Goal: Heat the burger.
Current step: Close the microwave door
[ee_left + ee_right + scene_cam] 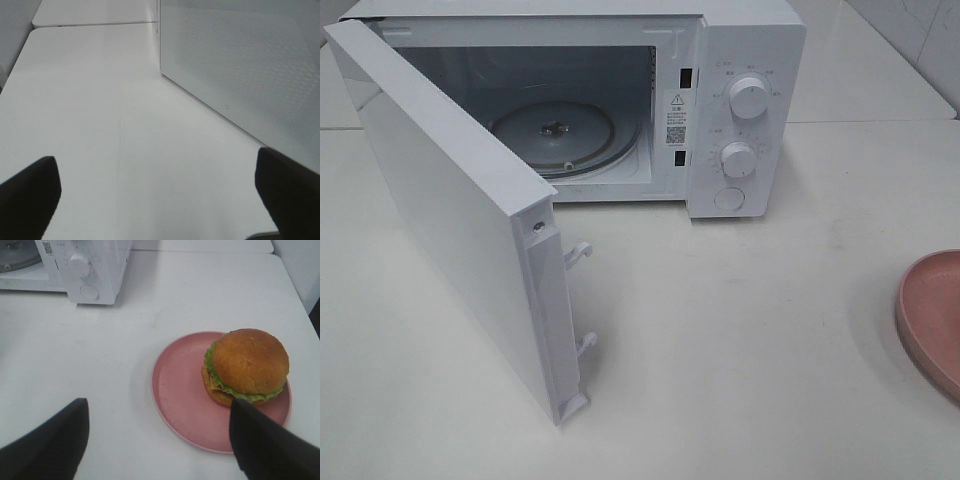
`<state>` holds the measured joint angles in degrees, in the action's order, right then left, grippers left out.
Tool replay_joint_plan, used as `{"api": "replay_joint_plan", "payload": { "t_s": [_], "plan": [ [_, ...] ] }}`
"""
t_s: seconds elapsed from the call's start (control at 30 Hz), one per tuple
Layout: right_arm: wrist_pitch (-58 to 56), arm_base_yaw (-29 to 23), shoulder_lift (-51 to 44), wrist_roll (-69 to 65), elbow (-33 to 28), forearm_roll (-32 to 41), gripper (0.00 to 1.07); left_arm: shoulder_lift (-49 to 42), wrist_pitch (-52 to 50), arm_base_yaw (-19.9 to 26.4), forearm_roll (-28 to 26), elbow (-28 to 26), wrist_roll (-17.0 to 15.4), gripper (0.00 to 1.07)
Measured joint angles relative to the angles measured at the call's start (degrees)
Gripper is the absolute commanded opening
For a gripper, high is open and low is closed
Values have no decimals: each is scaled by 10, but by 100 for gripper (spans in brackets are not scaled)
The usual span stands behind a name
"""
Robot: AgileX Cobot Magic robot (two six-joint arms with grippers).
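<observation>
The burger (pixel 246 366), with a golden-brown bun and a green lettuce edge, sits on a pink plate (pixel 180 390) in the right wrist view, off-centre toward the plate's far side. My right gripper (pixel 159 407) hovers just short of the plate. It is open with nothing between its dark fingers (pixel 260 445). In the high view only the plate's rim (pixel 925 320) shows at the right edge; the burger and both grippers are out of that frame. My left gripper (pixel 156 167) is wide open over bare table beside the microwave door (pixel 245 65).
The white microwave (pixel 740 110) stands at the back with its door (pixel 450 210) swung open toward the front left. Its glass turntable (pixel 555 135) is bare. Two knobs (pixel 748 98) and a button are on its right panel. White table (pixel 740 350) lies between microwave and plate.
</observation>
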<state>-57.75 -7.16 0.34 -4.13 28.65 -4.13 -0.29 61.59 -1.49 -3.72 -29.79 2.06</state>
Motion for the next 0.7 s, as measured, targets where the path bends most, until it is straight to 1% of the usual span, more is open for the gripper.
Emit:
{"api": "replay_joint_plan", "payload": {
  "t_s": [0.7],
  "plan": [
    [0, 1, -5, 10, 0, 8, 75, 0, 0, 0, 0, 0, 0, 98]
  ]
}}
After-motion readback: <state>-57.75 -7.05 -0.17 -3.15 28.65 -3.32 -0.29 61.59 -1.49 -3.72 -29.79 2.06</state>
